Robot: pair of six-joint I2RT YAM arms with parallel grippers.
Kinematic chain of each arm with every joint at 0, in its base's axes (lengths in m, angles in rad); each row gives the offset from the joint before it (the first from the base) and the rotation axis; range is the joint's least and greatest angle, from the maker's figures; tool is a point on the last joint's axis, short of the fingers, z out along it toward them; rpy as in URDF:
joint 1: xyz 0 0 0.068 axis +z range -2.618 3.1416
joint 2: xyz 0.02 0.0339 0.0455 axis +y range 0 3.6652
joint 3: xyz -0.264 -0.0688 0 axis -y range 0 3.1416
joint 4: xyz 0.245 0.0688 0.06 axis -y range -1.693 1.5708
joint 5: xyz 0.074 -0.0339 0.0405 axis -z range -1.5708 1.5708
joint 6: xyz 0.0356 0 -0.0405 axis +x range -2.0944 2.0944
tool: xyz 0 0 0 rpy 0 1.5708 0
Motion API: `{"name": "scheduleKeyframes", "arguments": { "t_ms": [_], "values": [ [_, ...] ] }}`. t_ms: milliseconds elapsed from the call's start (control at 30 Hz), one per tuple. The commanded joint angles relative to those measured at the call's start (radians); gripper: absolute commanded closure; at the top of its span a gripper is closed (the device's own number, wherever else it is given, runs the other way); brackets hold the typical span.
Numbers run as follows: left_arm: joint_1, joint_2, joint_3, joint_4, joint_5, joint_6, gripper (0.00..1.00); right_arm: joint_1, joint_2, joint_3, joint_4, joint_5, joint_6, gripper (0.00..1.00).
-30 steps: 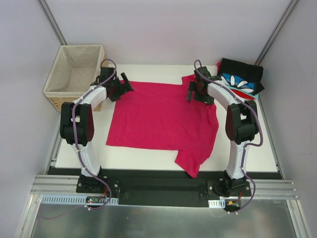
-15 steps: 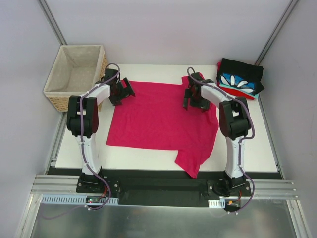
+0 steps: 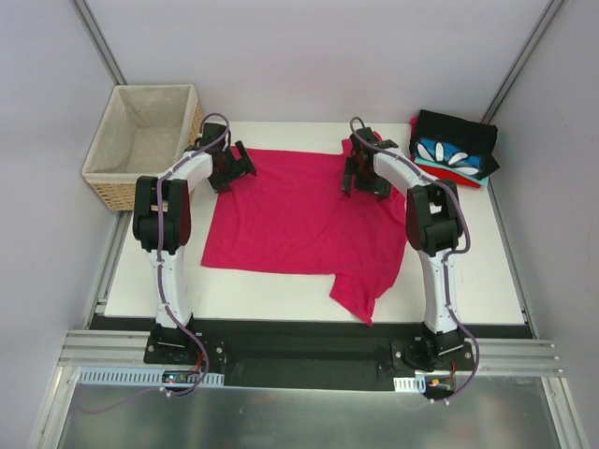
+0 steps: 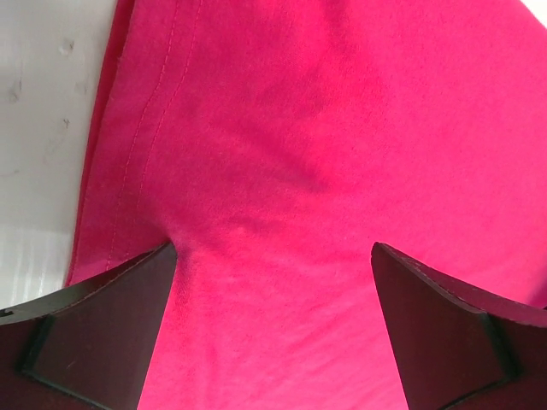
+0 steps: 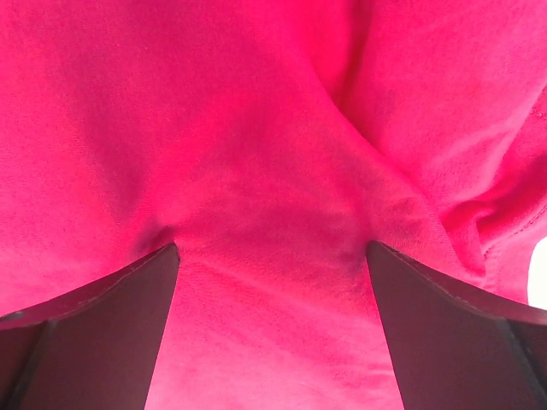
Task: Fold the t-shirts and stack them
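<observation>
Your left gripper (image 4: 273, 256) is spread wide, both tips resting on the magenta-pink t-shirt (image 3: 299, 224) just inside its left hem, with nothing pinched. Your right gripper (image 5: 273, 252) is equally wide, its tips dimpling the cloth near the far right sleeve. The shirt lies spread across the counter (image 3: 468, 271), its near right corner rumpled. At the far right corner sits the folded stack (image 3: 456, 150): black, blue petal-print, red. The wicker basket (image 3: 140, 140) stands far left. Judged progress: three shirts stacked; this one has yet to be folded and placed.
</observation>
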Motion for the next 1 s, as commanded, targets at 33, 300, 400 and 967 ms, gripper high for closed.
{"name": "scheduleKeyframes", "arguments": {
  "t_ms": [33, 300, 400, 967],
  "values": [
    [-0.005, 0.044, 0.06, -0.069, -0.043, 0.022, 0.01, -0.012, 0.078, 0.094, -0.065, 0.052, 0.02, 0.03],
    [0.003, 0.112, 0.225, -0.108, -0.05, 0.023, 0.01, -0.06, 0.158, 0.258, -0.111, 0.034, 0.005, 0.03],
    [0.008, 0.151, 0.288, -0.117, -0.051, 0.026, 0.01, -0.085, 0.178, 0.285, -0.113, 0.021, -0.005, 0.03],
    [-0.026, -0.239, 0.18, -0.147, 0.012, 0.043, 0.01, 0.03, -0.313, -0.032, 0.021, 0.034, -0.089, 0.03]
  ]
}}
